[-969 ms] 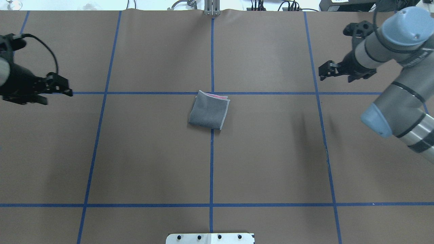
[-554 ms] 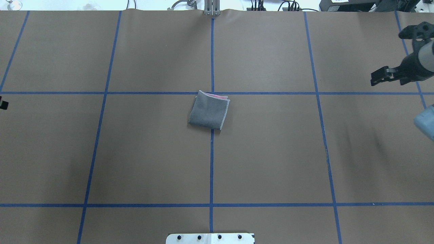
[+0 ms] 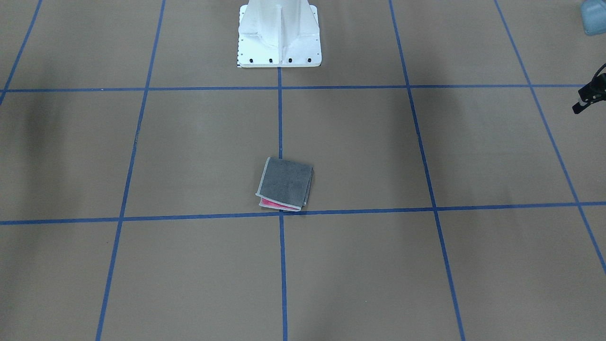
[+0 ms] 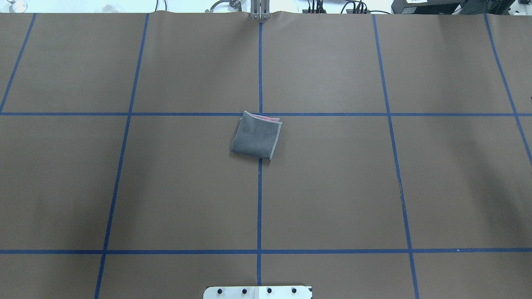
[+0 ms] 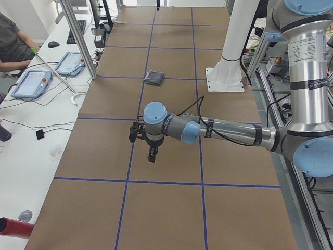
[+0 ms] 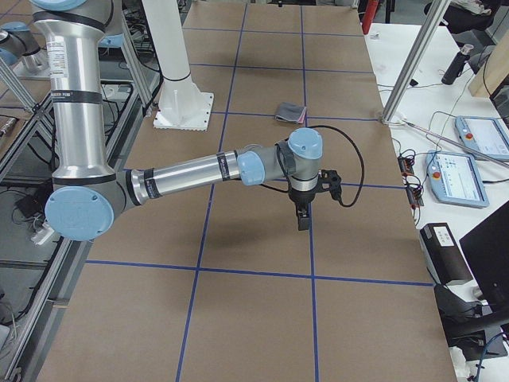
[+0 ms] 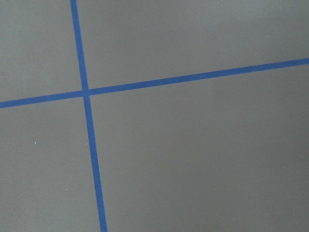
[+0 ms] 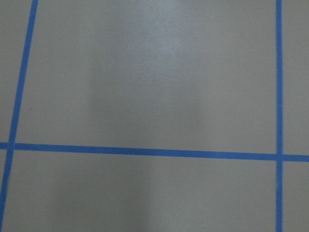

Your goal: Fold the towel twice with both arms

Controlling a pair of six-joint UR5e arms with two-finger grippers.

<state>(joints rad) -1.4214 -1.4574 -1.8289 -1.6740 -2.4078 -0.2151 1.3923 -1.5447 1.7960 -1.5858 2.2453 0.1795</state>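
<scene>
The towel (image 4: 256, 136) lies folded into a small square at the table's centre, grey face up, with a pink sliver along its far edge (image 3: 285, 183). Nothing touches it. Neither arm shows in the overhead view. My left gripper (image 5: 152, 156) hangs fingers down over the brown mat, far out toward the table's left end; only a black piece and a light-blue joint of that arm show at the front view's right edge. My right gripper (image 6: 302, 221) hangs likewise far toward the right end. I cannot tell whether either is open or shut. Both wrist views hold only mat and blue tape.
The white pedestal base (image 3: 279, 38) stands at the robot's side of the table. Blue tape lines grid the brown mat (image 4: 332, 187). A seated person (image 5: 13, 47) and tablets (image 5: 31, 83) are at the side desk; a red object (image 5: 13, 228) lies near there.
Both arms have swung outward and left the overhead view, the left one to the left and the right one to the right. The towel has not moved.
</scene>
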